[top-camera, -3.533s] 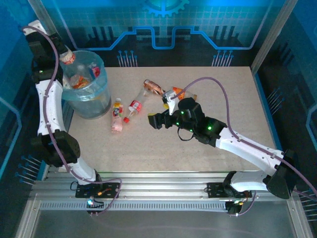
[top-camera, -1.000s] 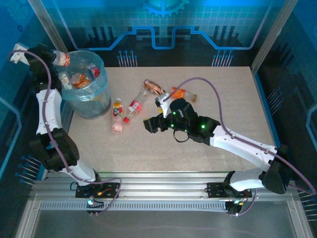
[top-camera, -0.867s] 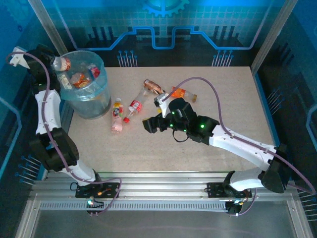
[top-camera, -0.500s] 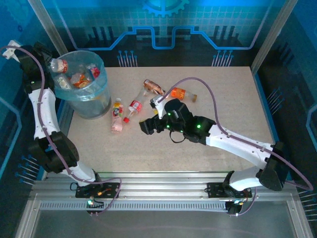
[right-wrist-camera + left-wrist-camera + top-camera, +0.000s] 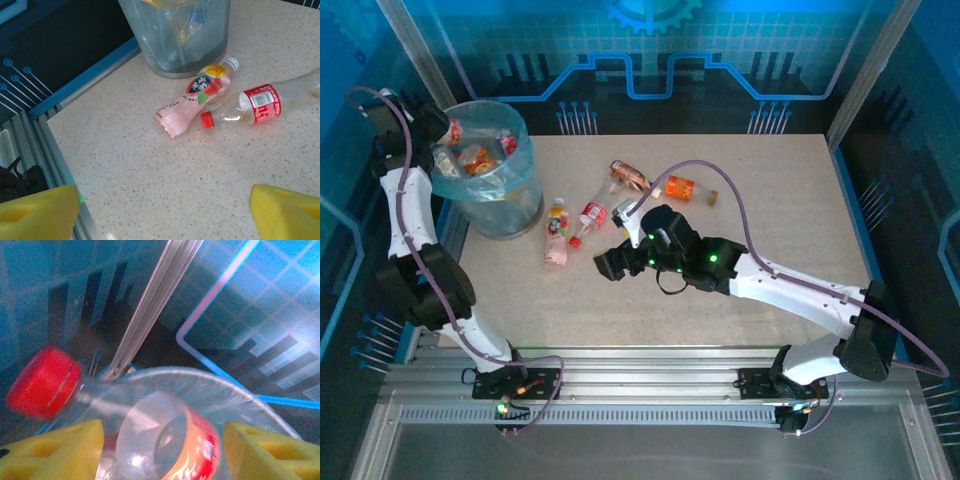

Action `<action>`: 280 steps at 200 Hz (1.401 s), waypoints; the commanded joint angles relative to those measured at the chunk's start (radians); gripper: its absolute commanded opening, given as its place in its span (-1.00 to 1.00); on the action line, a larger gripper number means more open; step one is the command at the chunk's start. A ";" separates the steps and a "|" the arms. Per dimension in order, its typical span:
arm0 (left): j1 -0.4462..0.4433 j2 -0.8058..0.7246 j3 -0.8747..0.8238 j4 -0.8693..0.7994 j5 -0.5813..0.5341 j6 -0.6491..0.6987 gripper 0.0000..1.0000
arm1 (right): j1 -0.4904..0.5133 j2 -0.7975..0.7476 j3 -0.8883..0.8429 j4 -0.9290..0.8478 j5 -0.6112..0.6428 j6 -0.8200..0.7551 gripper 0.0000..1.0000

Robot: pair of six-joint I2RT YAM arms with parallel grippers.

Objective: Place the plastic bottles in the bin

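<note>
A red-capped bottle sits between the left fingers over the bin at the bench's far left corner; gripped or loose, I cannot tell. The right fingers gape wide, empty; a pink bottle and red-labelled bottle lie ahead, beside the bin.

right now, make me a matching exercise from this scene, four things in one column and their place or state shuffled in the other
Things:
1. pink bottle
2. orange bottle
3. bin
4. right gripper

Places or states:
A. open, above bare table
B. standing at the table's far left corner
C. lying near the bin's base
D. rightmost bottle lying on the table

Pairs: 1-C, 2-D, 3-B, 4-A
</note>
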 commanded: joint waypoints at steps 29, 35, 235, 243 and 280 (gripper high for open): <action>-0.002 0.025 0.028 -0.064 0.140 -0.013 0.26 | 0.021 0.037 0.053 -0.019 0.006 -0.024 0.78; -0.002 0.021 0.028 -0.068 0.141 -0.008 0.26 | 0.022 0.040 0.057 -0.020 0.004 -0.027 0.78; -0.091 -0.390 -0.291 -0.225 0.086 0.073 0.37 | 0.030 0.061 0.048 0.045 -0.079 -0.071 0.79; -0.106 -0.394 -0.293 -0.236 0.085 0.076 0.37 | 0.030 0.067 0.053 0.042 -0.088 -0.079 0.79; -0.152 -0.402 -0.283 -0.254 0.092 0.071 0.38 | 0.026 0.089 0.110 -0.010 -0.041 -0.085 0.78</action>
